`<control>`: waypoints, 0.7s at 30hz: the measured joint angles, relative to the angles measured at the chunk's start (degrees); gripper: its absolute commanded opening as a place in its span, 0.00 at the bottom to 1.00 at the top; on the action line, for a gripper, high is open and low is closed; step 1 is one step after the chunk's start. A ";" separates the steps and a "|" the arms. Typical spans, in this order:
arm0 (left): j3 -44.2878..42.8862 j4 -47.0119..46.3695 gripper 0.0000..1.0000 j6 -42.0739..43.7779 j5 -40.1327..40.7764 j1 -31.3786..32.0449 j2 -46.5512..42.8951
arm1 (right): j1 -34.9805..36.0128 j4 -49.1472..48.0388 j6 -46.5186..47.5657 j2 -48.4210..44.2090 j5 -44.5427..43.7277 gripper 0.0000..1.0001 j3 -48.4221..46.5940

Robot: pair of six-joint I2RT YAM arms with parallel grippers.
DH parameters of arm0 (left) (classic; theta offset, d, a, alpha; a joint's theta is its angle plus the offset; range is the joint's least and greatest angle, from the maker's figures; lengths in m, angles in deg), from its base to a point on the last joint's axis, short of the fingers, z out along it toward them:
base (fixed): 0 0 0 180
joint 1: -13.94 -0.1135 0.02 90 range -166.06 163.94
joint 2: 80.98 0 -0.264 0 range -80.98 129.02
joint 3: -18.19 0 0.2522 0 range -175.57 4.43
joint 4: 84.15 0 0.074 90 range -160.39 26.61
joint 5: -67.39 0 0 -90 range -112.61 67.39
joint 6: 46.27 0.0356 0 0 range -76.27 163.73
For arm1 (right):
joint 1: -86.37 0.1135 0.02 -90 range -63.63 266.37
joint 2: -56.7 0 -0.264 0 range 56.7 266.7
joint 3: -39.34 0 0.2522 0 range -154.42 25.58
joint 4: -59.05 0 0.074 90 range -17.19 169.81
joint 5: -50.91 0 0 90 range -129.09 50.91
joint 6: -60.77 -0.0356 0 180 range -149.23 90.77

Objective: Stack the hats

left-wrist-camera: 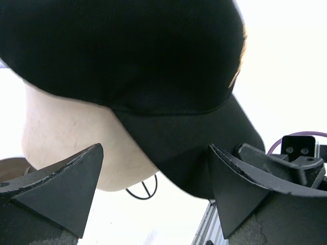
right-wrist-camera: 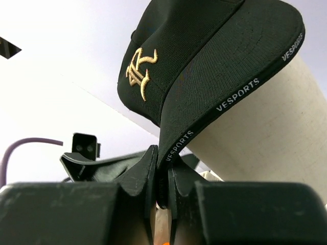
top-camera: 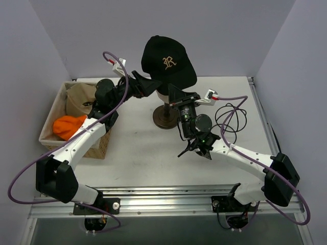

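Note:
The black cap with a gold "R" (top-camera: 168, 60) sits on the cream head form (top-camera: 164, 94), which stands on a dark stand (top-camera: 165, 118). My right gripper (top-camera: 172, 95) is shut on the cap's brim edge, seen close in the right wrist view (right-wrist-camera: 163, 164) under the cap (right-wrist-camera: 204, 66). My left gripper (top-camera: 152, 84) is open and empty at the cap's left side; the left wrist view (left-wrist-camera: 153, 189) shows the cap (left-wrist-camera: 127, 56) and head form (left-wrist-camera: 66, 138) just above its jaws. The tan cap (top-camera: 82, 99) and orange hat (top-camera: 69, 125) lie in the basket. The pink hat is not visible.
A woven basket (top-camera: 50, 137) stands at the table's left side under my left arm. A loose black cable (top-camera: 231, 115) lies on the table right of the stand. Grey walls close in the back and both sides.

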State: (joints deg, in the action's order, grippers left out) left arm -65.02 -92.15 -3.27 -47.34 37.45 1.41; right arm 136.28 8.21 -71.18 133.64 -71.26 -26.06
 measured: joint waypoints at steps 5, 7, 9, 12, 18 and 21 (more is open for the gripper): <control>2.97 -4.52 0.91 -1.77 -0.72 -0.04 0.02 | 0.00 -1.18 -0.46 0.98 0.00 0.00 0.00; 3.65 -7.04 0.90 -2.99 -1.49 -0.04 0.04 | 0.00 -1.86 -0.74 1.29 0.00 0.00 0.02; 3.74 -9.79 0.89 -4.07 -2.40 -0.02 0.22 | 0.00 -2.47 -1.16 1.38 0.00 0.00 0.37; 3.74 -13.68 0.88 -5.49 -3.54 -0.04 0.61 | 0.00 -3.17 -1.49 1.38 0.00 0.10 0.79; 3.74 -19.63 0.83 -8.13 -6.73 -0.09 3.32 | -0.02 -3.93 -1.51 0.94 0.07 0.16 2.25; 3.74 -21.64 0.77 -9.51 -8.04 -0.09 4.28 | -0.04 -4.15 -1.51 0.46 0.07 0.27 3.87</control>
State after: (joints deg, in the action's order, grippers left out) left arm -61.29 -113.79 -12.78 -55.38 37.36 5.70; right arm 136.23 4.06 -72.69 134.10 -71.19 -22.19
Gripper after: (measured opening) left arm 0.813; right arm 0.210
